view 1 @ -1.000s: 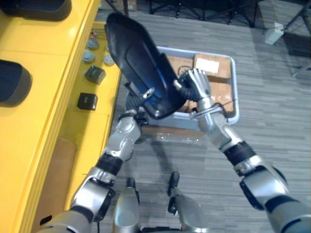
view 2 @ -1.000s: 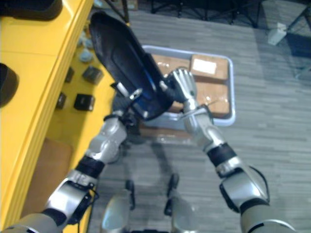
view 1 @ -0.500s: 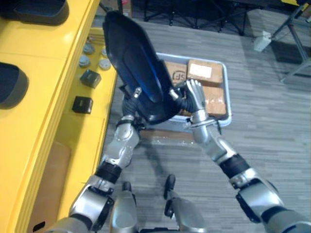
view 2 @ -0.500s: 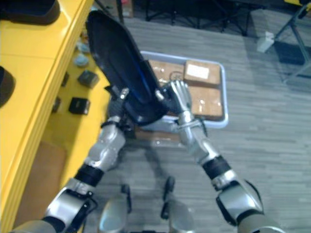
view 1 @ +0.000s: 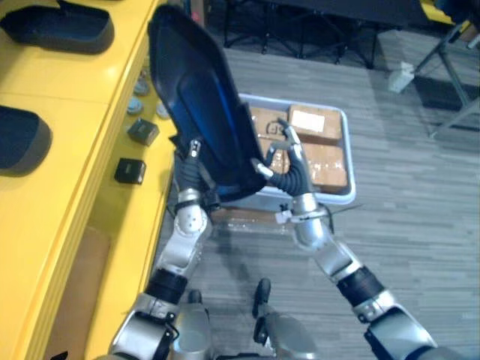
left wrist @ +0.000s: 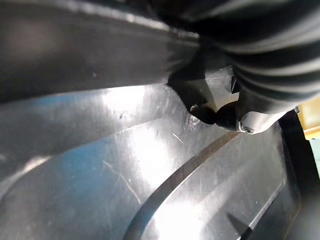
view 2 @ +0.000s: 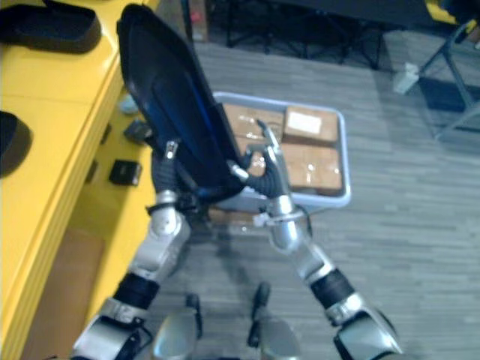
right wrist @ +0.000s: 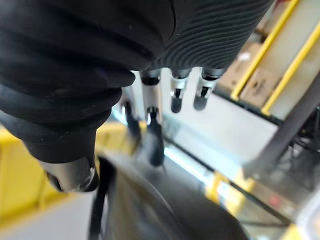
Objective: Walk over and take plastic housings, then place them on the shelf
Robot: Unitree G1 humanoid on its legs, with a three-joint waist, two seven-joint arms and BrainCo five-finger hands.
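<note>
A large black plastic housing (view 1: 199,105) stands tilted upright beside the yellow shelf's edge, glossy hollow side towards me. My left hand (view 1: 190,171) is shut on its lower rim from underneath. In the left wrist view a dark fingertip (left wrist: 221,117) presses on the shiny inner surface of the housing (left wrist: 115,170). My right hand (view 1: 289,166) is open by the housing's lower right corner, fingers straight and pointing up. Its thumb lies against the rim. In the right wrist view the straight fingers (right wrist: 176,95) stand apart above the housing's edge (right wrist: 150,210).
The yellow shelf (view 1: 75,112) runs along the left and bears two more black housings (view 1: 60,27) (view 1: 19,139). Small black boxes (view 1: 129,171) sit on a lower level. On the floor ahead stands a grey tote (view 1: 348,161) with cardboard boxes (view 1: 315,124); dark stands are behind it.
My right hand's fingers have straightened and let go of the housing. The housing has risen and swung towards the shelf in my left hand. The camera has shifted.
</note>
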